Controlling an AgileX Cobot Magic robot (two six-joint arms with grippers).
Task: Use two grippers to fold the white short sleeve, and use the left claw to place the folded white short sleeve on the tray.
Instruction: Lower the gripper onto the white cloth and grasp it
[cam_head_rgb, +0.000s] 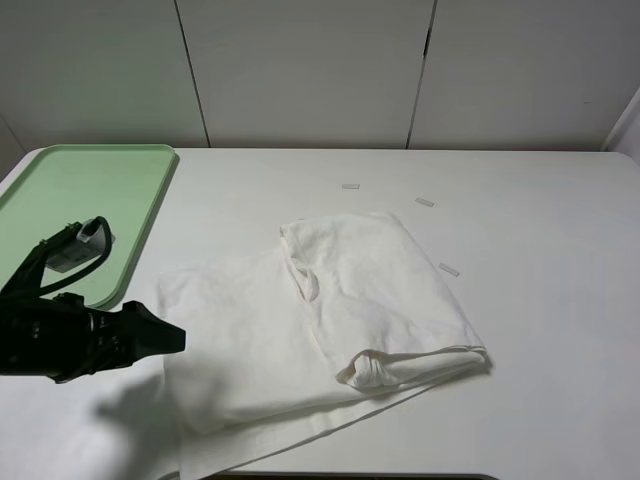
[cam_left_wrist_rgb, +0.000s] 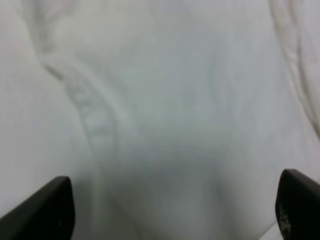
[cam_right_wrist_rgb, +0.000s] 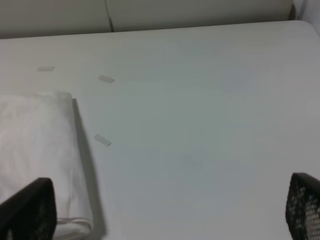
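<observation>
White, wrinkled cotton short-sleeved T-shirt (cam_head_rgb: 330, 310) lies part-folded on the white bench (cam_head_rgb: 540, 250), near the pale green plastic tray (cam_head_rgb: 60, 190). Black left tool (cam_head_rgb: 172, 338) hovers wide open over its left edge, apparently to pinch the next fold. Black right tool (cam_right_wrist_rgb: 170, 210) gapes empty beside the shirt.

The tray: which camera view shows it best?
The exterior high view: the pale green tray lies at the far left of the table, its near part hidden by the left arm. The left wrist view shows only the white short sleeve; the right wrist view shows its edge and bare table. Neither shows the tray.
</observation>
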